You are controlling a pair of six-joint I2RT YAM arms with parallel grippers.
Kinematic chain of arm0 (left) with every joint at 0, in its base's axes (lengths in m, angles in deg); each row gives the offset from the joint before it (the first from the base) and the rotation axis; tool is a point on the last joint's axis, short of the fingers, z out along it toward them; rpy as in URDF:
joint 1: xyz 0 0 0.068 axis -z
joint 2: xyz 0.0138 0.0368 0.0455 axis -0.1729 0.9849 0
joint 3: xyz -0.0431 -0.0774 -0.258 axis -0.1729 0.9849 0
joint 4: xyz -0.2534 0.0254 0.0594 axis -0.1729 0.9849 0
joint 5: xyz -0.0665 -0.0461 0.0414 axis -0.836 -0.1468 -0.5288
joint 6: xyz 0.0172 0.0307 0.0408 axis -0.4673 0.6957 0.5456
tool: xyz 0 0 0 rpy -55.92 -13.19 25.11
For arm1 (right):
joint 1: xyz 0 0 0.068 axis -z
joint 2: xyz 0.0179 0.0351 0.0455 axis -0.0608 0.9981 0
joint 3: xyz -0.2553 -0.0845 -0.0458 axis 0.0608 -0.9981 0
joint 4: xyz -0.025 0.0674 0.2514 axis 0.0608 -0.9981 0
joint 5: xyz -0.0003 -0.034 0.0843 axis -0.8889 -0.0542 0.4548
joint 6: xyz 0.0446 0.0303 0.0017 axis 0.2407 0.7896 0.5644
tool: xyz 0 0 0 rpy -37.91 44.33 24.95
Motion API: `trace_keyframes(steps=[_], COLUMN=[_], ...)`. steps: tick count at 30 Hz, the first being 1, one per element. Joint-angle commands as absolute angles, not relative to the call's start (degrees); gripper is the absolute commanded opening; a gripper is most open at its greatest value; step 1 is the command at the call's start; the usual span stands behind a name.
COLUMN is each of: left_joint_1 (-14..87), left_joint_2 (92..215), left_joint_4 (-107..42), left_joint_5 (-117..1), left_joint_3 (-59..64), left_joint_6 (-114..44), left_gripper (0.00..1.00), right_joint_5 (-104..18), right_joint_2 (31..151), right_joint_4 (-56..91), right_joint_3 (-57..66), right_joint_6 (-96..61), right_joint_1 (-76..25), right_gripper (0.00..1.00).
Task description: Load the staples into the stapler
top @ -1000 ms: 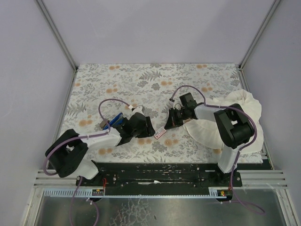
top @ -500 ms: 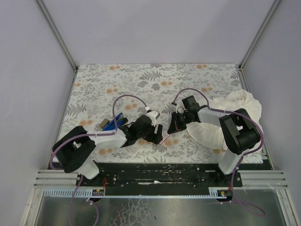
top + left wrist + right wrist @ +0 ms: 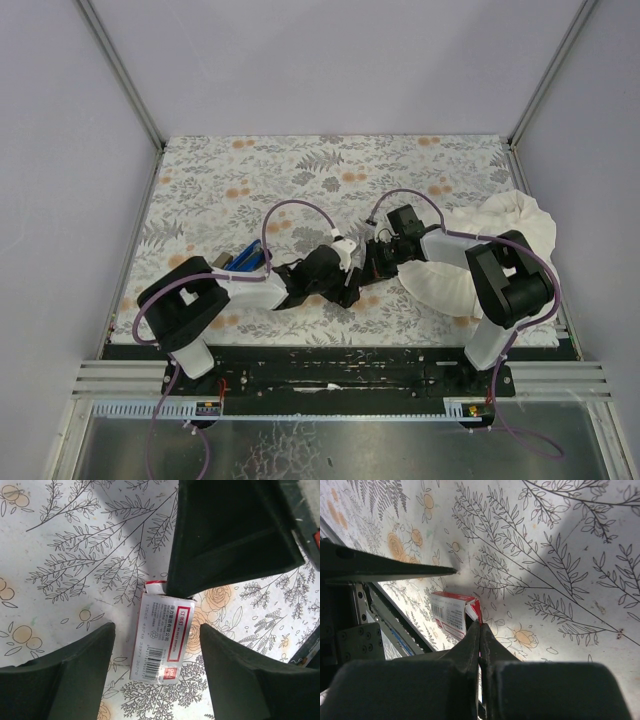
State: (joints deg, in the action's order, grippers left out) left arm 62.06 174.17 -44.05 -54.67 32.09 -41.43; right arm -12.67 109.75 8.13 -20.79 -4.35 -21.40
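The left gripper (image 3: pixel 156 632) has left the stapler (image 3: pixel 245 259) and come over the box (image 3: pixel 451 614) of staples on the table (image 3: pixel 200 170), open with a finger on each side, while the shut right gripper (image 3: pixel 479 624) touches its end, so a grab looks next.

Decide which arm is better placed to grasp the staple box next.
Left. The left gripper is open astride the staple box, one finger each side; the right gripper is shut, its tips at the box's end.
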Motion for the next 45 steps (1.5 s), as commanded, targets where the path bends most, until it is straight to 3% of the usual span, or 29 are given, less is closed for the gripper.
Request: trace_keyframes(steps=[1, 7, 22, 45], left_joint_1=[64.0, 66.0, 67.3, 67.8], left_joint_2=[175.6, 175.6, 174.6, 172.5], left_joint_4=[-43.1, -40.2, -38.6, -35.1], left_joint_5=[-51.0, -46.4, -43.5, -40.6], left_joint_3=[31.1, 30.6, 32.7, 34.5], left_joint_6=[-39.3, -37.2, -37.0, -36.8], left_gripper=[0.63, 0.51, 0.4, 0.41], right_joint_5=[-15.3, -16.8, -18.5, -17.9], right_joint_2=[107.5, 107.4, 109.5, 111.8], right_joint_4=[8.6, 8.0, 5.2, 2.8], right_joint_3=[-20.6, -19.1, -15.7, -14.1], right_joint_6=[-4.7, -5.1, -7.9, -11.3], right_joint_1=[-22.0, -21.9, -21.3, -15.5], right_gripper=[0.0, 0.0, 0.0, 0.0])
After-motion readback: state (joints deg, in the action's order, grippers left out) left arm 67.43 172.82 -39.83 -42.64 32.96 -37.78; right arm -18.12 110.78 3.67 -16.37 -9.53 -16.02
